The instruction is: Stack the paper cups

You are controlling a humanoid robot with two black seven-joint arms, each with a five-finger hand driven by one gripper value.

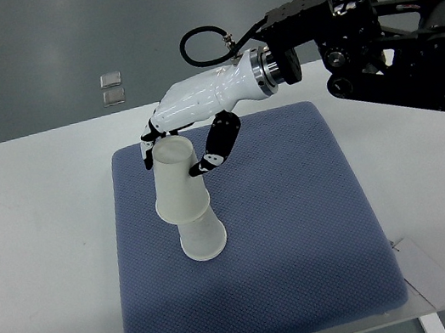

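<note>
One paper cup sits on the blue mat point(313, 288), a bit left of its middle, and another is held in the air above it. The bottom cup point(202, 237) stands upside down with its wide rim on the mat. The top cup point(177, 181) is upside down too and is held over the bottom cup. It leans a little, so the two cups do not line up straight.

The right hand point(189, 125) is white with dark finger parts. Its arm point(390, 42) is black and comes in from the right. The hand is at the top end of the top cup. The thumb point(217, 146) touches the cup on its right side, and the fingers point(149, 138) curl at the cup's upper left edge. So the hand is closed loosely around the cup's top and has hold of it.

The mat lies on a white table point(39, 250). Two small shiny squares point(112, 87) lie on the grey floor beyond the table. A white card point(426, 268) lies just beside the mat's near right corner.
</note>
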